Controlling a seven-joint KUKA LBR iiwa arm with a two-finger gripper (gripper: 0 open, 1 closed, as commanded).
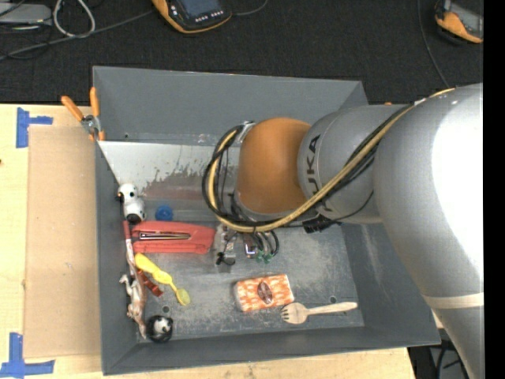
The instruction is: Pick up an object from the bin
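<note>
My gripper (227, 253) hangs under the arm's orange cover, near the middle of the bin floor. It sits right at the right end of a flat red tool (170, 238) with a dark strip along its top, which lies lengthwise on the left side. I cannot tell whether the gripper touches it. An orange patterned pouch (263, 292) lies just below and to the right of the gripper. A pale wooden fork (319, 312) lies beside the pouch, towards the front right.
Along the left wall lie a white little toy animal, a blue cap (163, 212), a yellow spoon (161, 278) and a black-and-white ball (160, 330) among thin odds and ends. The arm and its cables cover the bin's middle and right.
</note>
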